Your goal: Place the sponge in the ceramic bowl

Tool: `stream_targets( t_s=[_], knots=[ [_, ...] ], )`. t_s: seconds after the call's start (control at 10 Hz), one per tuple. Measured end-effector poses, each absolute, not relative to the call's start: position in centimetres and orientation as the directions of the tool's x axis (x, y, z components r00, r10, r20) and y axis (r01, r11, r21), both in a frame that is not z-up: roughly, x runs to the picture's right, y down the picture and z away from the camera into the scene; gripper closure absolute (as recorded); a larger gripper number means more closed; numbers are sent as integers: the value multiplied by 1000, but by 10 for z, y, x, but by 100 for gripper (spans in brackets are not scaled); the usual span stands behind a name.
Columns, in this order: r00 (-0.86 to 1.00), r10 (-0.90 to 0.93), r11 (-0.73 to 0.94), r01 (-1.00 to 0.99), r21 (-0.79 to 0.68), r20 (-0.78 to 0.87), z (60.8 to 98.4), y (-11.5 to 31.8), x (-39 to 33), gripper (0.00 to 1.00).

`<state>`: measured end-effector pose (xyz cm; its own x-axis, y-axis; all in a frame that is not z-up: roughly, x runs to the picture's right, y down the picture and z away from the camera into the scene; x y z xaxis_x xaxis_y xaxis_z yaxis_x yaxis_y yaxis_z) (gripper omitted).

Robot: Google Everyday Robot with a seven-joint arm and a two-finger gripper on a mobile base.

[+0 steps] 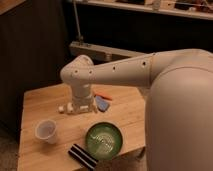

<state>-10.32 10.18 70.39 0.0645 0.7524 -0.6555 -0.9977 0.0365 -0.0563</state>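
The sponge (pixel 102 103) is a small blue pad lying on the wooden table (pixel 40 102), just right of my gripper (pixel 80 108). The gripper hangs from the white arm (pixel 115 74) over the table; how high it is and whether it touches the sponge are unclear. The ceramic bowl (pixel 104 140) is round, glossy and green, with pale markings inside. It stands near the table's front edge, below the sponge and apart from it.
A translucent white cup (pixel 46 131) stands at the front left. A black-and-white striped block (pixel 82 156) lies at the front edge beside the bowl. A thin orange item (pixel 104 94) lies just behind the sponge. The robot's white body (pixel 182 120) fills the right.
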Motion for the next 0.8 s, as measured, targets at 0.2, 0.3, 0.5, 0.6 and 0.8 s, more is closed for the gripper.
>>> stream_targets(
  t_s=[0.2,0.3,0.5,0.6,0.8],
  knots=[
    [64,752,36,-998,-56,-656,704,102,-103,35],
    [65,752,36,-998,-56,-656,704,102,-103,35],
    [65,752,36,-998,-56,-655,704,102,-103,35],
    [64,753,36,-998,-56,-655,704,102,-103,35],
    [89,763,42,-995,-89,-640,702,96,-102,35]
  ],
)
